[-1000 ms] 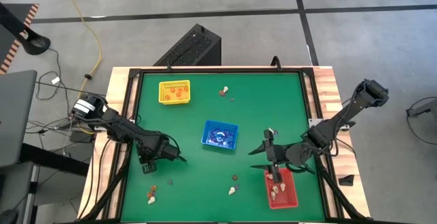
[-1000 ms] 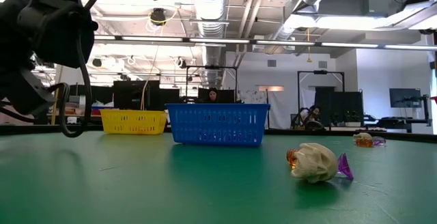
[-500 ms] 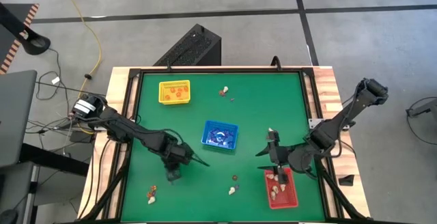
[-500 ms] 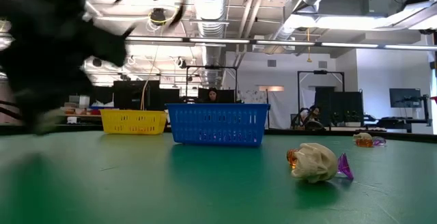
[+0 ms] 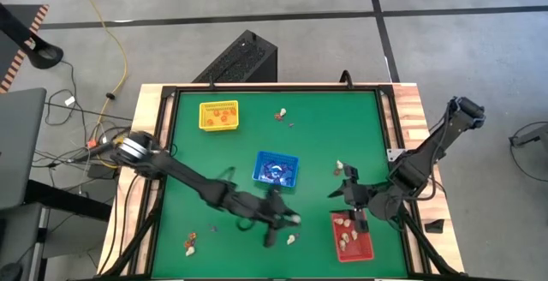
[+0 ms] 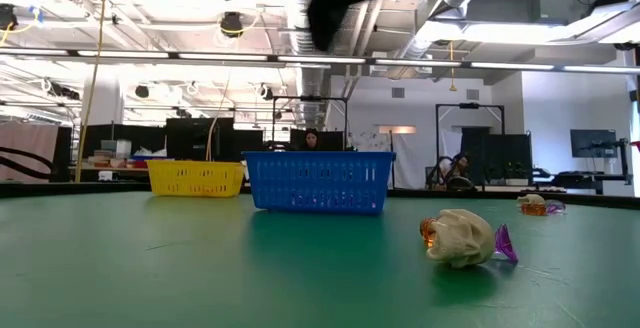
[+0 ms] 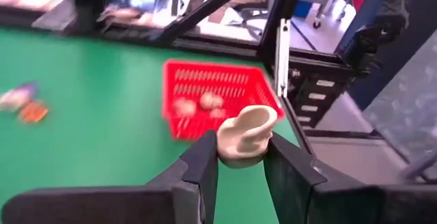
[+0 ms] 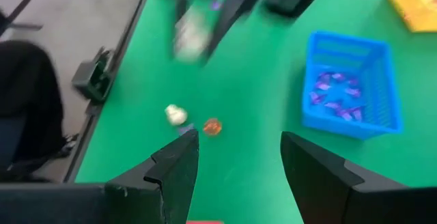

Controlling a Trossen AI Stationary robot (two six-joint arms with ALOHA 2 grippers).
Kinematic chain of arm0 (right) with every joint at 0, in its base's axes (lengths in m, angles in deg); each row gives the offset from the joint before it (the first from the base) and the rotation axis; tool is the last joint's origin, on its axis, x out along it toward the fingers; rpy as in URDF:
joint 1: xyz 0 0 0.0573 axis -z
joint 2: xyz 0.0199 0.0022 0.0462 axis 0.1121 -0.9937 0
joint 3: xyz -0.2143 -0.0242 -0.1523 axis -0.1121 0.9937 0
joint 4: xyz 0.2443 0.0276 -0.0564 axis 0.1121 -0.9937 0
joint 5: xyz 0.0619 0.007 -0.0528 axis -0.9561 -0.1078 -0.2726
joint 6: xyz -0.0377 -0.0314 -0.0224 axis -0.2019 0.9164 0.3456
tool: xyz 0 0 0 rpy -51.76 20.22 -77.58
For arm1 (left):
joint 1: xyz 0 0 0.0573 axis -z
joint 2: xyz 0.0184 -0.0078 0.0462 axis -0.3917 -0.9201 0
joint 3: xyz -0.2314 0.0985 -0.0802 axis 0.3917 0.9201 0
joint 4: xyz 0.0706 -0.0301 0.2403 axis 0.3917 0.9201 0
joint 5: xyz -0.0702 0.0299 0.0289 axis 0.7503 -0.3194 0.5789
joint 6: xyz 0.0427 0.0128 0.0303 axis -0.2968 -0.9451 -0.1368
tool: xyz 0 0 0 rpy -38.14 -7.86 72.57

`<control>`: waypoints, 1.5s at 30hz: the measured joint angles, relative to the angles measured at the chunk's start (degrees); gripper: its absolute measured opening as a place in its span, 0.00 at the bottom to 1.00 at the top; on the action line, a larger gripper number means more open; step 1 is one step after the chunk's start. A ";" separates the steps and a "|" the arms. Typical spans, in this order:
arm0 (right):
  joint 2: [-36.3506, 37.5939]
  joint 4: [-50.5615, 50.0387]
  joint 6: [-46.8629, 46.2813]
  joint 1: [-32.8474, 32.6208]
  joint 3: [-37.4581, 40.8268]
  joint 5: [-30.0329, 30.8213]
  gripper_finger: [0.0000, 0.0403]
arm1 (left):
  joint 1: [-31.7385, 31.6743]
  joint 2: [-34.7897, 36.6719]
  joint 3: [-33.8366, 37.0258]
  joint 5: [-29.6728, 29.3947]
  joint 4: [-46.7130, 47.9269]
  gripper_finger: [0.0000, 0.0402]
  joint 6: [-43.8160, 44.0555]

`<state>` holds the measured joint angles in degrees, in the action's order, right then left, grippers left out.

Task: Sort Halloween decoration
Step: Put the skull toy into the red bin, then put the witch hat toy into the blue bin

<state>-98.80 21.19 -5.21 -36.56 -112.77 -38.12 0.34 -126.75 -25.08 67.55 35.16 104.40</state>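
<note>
The left gripper (image 7: 242, 159) reaches across the green table (image 5: 325, 144) toward the red tray (image 5: 353, 238), its fingers pinched on a cream-white trinket (image 7: 244, 134), perhaps a small ghost or skull; the blur hides its shape. The right gripper (image 5: 349, 197) hovers at the red tray's far end with its fingers spread and holding nothing. Purple pieces lie in the blue tray (image 5: 276, 169), orange ones in the yellow tray (image 5: 218, 116).
</note>
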 joint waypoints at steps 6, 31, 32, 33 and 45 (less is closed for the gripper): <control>2.99 -0.47 0.09 -0.05 0.00 3.63 0.59 | -1.45 -18.68 -21.58 0.36 1.48 0.22 -4.86; 7.64 -6.66 2.92 -1.80 -0.02 12.77 0.59 | -5.04 -39.32 -58.08 6.38 26.18 0.48 -9.85; 7.64 -6.70 3.06 -1.73 -0.02 12.85 0.59 | -5.03 -39.32 -58.63 6.48 26.97 0.49 -10.14; 7.64 -6.69 3.10 -1.54 -0.02 12.89 0.59 | -5.01 -39.32 -59.35 6.55 27.95 0.49 -10.64; 7.47 -6.24 3.08 1.75 -0.02 13.20 0.59 | -2.23 -32.22 -67.40 2.56 61.72 0.50 -10.41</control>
<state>-91.34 14.95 -2.13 -34.82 -112.79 -24.92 -1.89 -158.97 -92.49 70.11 96.88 93.98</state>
